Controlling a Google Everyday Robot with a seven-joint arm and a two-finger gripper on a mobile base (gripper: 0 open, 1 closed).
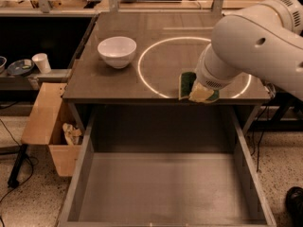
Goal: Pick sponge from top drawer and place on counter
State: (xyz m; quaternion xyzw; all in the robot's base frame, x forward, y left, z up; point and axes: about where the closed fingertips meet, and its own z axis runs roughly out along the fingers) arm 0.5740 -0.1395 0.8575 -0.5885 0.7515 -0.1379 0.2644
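Observation:
My gripper (198, 91) hangs from the big white arm at the front edge of the counter (118, 84), right of centre. Its cream-yellow fingers (201, 93) are shut on the sponge (185, 83), whose dark green face shows to the left of them. The sponge is held on edge over the counter's front rim, on the lower arc of the bright light ring (156, 46). The top drawer (165, 193) is pulled fully open below, and its flat grey bottom shows nothing in it.
A white bowl (117, 51) stands on the counter's left half. A tan cardboard box (47, 126) with crumpled paper sits left of the drawer. A paper cup (41, 63) and a dish stand on a low shelf at far left. Cables lie on the floor.

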